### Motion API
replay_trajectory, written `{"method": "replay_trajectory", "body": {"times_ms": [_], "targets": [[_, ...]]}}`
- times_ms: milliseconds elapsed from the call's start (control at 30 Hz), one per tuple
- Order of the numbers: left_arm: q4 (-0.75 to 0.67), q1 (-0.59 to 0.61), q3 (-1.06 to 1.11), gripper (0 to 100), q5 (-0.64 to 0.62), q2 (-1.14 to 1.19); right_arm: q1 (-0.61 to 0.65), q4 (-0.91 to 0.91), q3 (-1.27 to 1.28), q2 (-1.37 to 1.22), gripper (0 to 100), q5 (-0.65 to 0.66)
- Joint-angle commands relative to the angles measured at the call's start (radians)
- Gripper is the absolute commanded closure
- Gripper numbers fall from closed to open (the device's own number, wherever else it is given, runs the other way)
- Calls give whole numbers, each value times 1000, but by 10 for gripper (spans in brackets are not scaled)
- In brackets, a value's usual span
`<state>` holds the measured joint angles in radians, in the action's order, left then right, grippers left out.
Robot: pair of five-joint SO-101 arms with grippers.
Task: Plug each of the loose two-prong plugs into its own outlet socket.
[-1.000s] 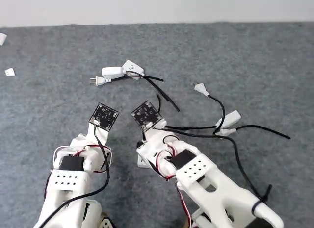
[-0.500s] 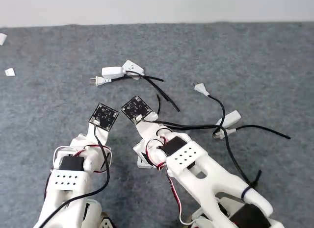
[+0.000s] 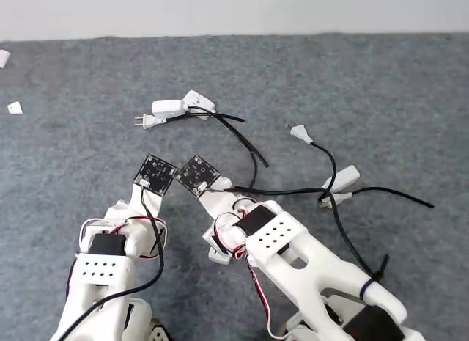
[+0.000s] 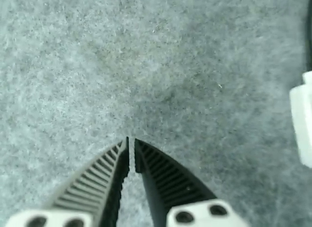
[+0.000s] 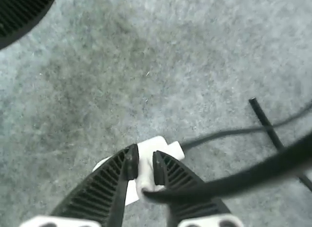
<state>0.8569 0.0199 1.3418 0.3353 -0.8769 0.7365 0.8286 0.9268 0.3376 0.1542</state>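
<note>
Left claw (image 4: 131, 141): ribbed black fingers together, empty, over fuzzy grey mat (image 4: 146, 66).
Right claw (image 5: 144, 150): clamped on smooth white connector (image 5: 168, 148); black cord (image 5: 219, 134) attached; prongs hidden.
Two-prong plug (image 3: 150, 121): far left, loose on mat.

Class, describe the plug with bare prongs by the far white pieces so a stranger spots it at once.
On the grey carpet, find the white pieces at the far left end of the black cords. The plug lies on their near side; unlike its neighbours, it shows two metal prongs pointing left.

Rough grey felt cover (image 3: 366, 77) — smooth white plastic plug (image 3: 154, 121)
</note>
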Motion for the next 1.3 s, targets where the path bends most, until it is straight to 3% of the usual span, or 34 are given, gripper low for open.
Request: {"method": "replay_trajectory", "body": {"times_ms": [0,200,267,400,600,767,1033,1267], "targets": [[-20,8,-4,985,-3,-15,22,67,25,-65,943,-11],[-21,8,-4,985,-3,-17,143,67,-6,-67,688,-344],[-21,8,-4,985,-3,-18,186,62,-6,-67,650,-393],[-41,9,-2,985,-3,-15,188,71,-6,-59,687,-362],[-48,29,-2,985,-3,-15,77,160,-35,-1,721,-201],[-48,31,-2,985,-3,-15,-5,199,-32,22,723,-196],[-48,32,-2,985,-3,-15,-19,147,-92,-213,727,-196],[-49,32,-2,985,-3,-15,-113,139,-138,-222,959,-199]]}}
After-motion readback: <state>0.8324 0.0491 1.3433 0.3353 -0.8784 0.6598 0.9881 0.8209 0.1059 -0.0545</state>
